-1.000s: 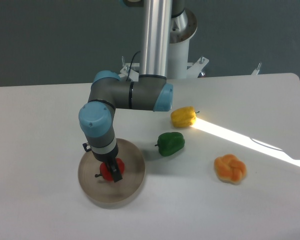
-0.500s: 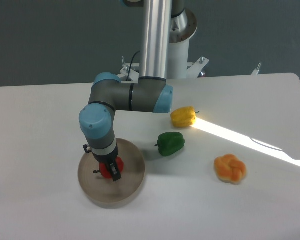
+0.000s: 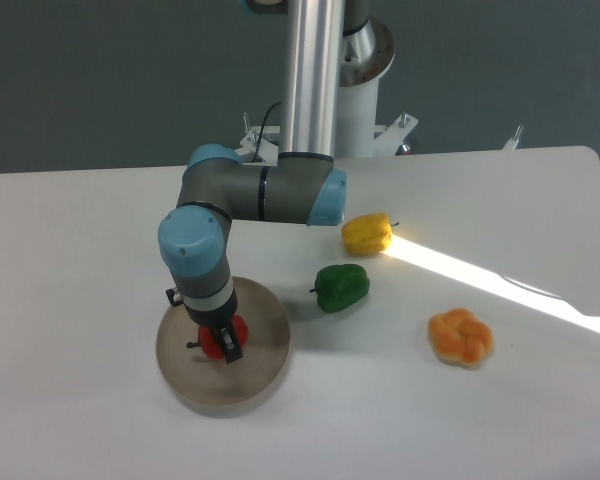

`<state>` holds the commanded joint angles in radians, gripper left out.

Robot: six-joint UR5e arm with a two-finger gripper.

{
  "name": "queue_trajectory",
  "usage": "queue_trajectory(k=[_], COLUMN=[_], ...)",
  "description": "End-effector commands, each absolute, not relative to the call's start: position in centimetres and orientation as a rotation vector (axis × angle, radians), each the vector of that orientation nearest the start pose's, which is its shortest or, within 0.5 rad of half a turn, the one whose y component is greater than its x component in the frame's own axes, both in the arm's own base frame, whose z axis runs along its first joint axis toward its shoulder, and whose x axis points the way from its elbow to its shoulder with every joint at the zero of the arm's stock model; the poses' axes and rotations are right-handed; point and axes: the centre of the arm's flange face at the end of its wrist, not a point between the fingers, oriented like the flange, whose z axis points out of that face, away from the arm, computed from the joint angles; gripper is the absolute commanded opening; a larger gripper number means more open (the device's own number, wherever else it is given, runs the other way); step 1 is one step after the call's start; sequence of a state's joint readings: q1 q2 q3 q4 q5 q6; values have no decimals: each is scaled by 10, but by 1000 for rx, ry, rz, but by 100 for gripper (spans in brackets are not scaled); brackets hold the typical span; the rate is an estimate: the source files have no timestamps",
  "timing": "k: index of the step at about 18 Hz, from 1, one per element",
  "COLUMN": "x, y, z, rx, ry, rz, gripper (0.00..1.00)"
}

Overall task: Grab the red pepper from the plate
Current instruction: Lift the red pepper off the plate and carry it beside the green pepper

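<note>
A white table point(image 3: 80, 220) is filling most of the view, with a dark grey-blue wall point(image 3: 100, 80) standing behind its far edge. A yellow pepper point(image 3: 367, 233) is lying right of centre, its stem pointing right. A green pepper point(image 3: 341, 287) is lying just in front of it, near but apart, its stem pointing left. An orange, lobed, bun-like item point(image 3: 461, 337) is sitting further right and nearer the camera, well apart from both peppers. A bright strip of sunlight point(image 3: 500, 285) is running diagonally across the table from beside the yellow pepper toward the right edge, passing behind the orange item.
</note>
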<state>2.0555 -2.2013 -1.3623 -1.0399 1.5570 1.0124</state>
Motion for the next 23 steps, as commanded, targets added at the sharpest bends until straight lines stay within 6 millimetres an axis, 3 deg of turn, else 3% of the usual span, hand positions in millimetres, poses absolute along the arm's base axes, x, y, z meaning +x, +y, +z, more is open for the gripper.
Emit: queue_trajectory(k=[3, 5, 8, 11, 17, 23], x=[-235, -260, -285, -331, -393, -404], y=[689, 680, 669, 649, 611, 603], z=[281, 309, 333, 354, 372, 373], rx=[-2941, -2952, -2956, -2947, -2920, -2914], ry=[822, 832, 872, 934, 1022, 1051], rz=[114, 103, 92, 92, 116, 117], gripper=[59, 59, 59, 59, 59, 59])
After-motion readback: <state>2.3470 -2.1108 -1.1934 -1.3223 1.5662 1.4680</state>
